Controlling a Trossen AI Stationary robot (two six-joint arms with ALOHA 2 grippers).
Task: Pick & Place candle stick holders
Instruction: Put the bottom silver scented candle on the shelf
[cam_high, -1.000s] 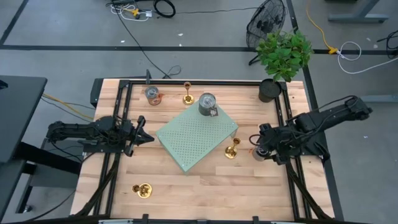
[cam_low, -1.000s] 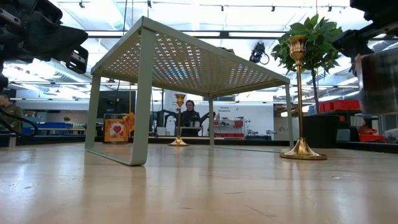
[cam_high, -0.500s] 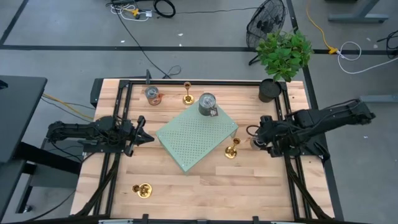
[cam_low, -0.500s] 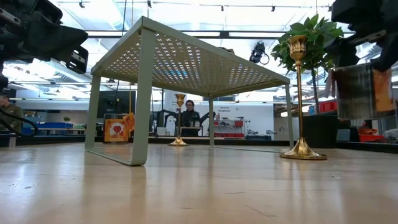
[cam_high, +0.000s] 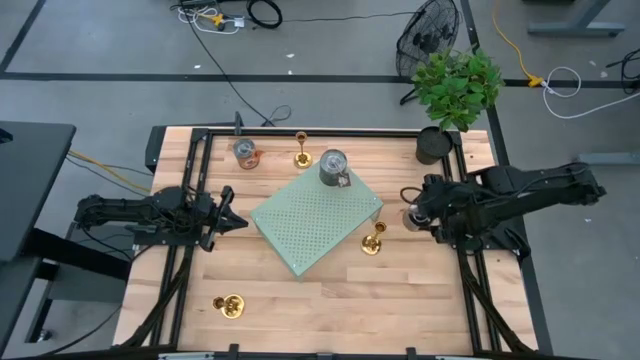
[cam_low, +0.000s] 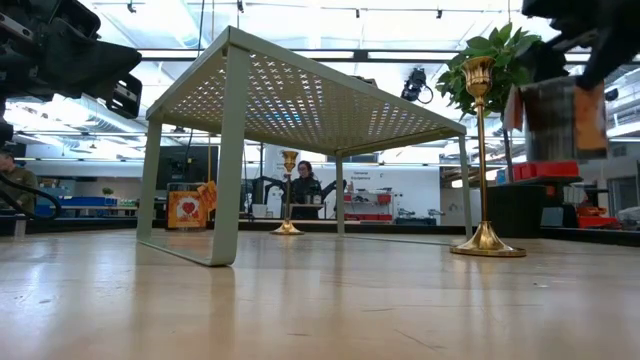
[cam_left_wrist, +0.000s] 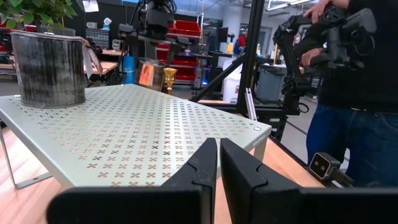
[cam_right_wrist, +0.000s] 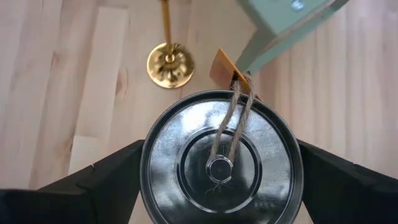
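Silver can (cam_right_wrist: 221, 163) higher in right gripper (cam_high: 414, 217)

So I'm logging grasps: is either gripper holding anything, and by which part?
The right gripper holds a tin can by its round sides, lifted off the table. The left gripper is shut on nothing.

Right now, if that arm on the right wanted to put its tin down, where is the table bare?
Bare wood runs along the near edge, between the standing candle stick holder and the right side rail. The far right corner beside the plant pot is free too. It is crowded around the green rack: a can on top, holders beside it. The right pincer holds the tin.
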